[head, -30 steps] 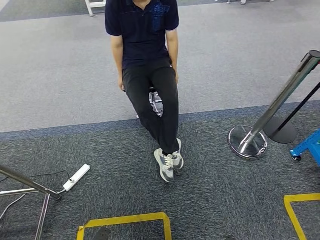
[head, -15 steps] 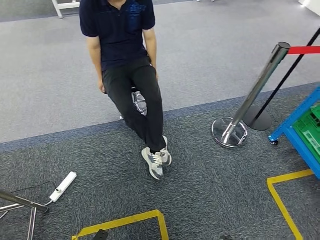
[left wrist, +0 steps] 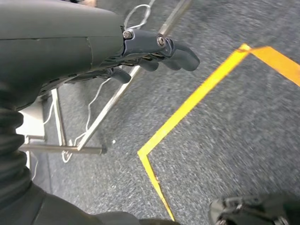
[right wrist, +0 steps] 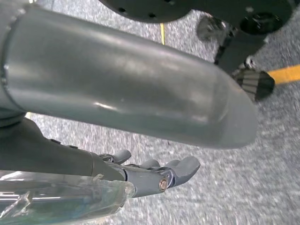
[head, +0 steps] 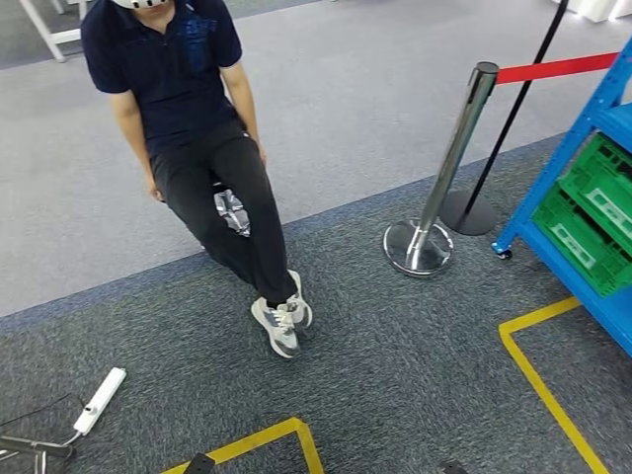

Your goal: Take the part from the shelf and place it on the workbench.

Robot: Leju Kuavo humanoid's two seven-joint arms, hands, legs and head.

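A blue shelf (head: 555,165) stands at the right edge of the head view, with green crates (head: 596,212) on its lower levels. I cannot make out the part among them. My left hand (left wrist: 141,51) hangs over the carpet with its fingers stretched out and nothing in it. My right hand (right wrist: 152,173) also hangs low, fingers (right wrist: 180,166) extended and apart from the thick grey thumb (right wrist: 141,84), holding nothing.
A person (head: 187,118) sits ahead on the left, legs crossed toward me. A chrome stanchion (head: 447,168) with a red belt (head: 555,67) stands before the shelf. Yellow floor tape (head: 544,385) runs beside the shelf, and a white power strip (head: 101,400) lies at the lower left.
The camera has swung to the right: the person and stanchion have slid left in the picture, and the blue shelf with green crates has come into view at the right.
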